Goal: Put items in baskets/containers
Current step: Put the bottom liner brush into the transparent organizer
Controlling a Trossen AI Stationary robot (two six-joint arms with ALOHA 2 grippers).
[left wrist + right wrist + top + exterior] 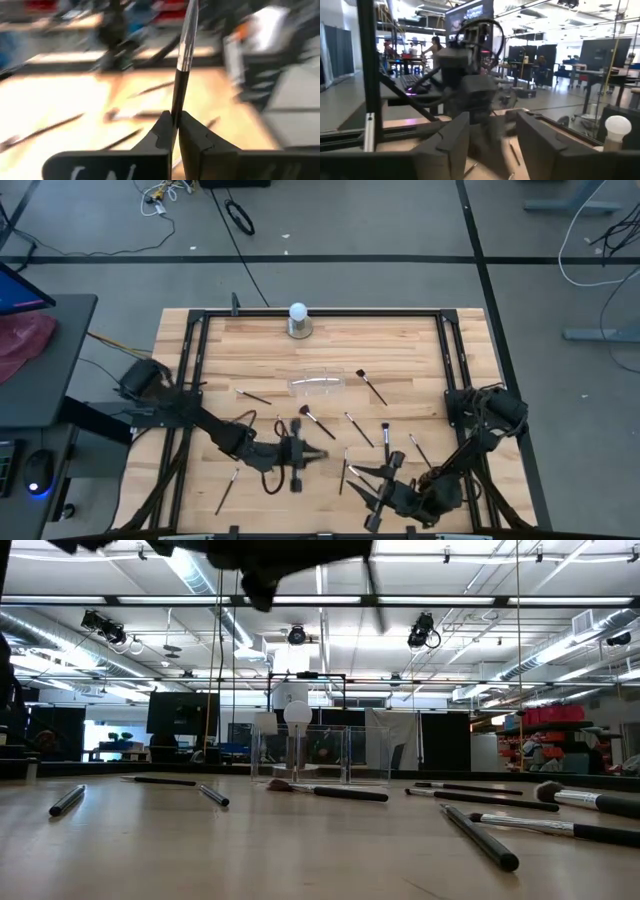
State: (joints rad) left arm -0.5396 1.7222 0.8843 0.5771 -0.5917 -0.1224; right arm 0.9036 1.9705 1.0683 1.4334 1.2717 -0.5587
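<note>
Several thin dark-handled makeup brushes (318,423) lie scattered flat on the wooden table (400,345). The clear plastic container (318,383) stands at mid table, also in the low view (320,755). My left gripper (305,454), near the table's front centre, is shut on one brush (184,50) with a dark handle and a silver ferrule. My right gripper (362,498) is at the front right, pointing toward the left arm. In its wrist view the right gripper (492,145) stands open with nothing between the fingers. My left gripper pinches the brush's dark handle (176,114) between its two fingertips, a little below the silver ferrule. The fingers come nearly level from the table's left. The brush is lifted clear of the table and rises out of the fingers, slightly tilted.
A white ball on a grey round base (298,320) stands at the far edge behind the container. A black frame (195,350) runs around the tabletop. Loose brushes (370,386) lie right of the container and between the two grippers (346,470).
</note>
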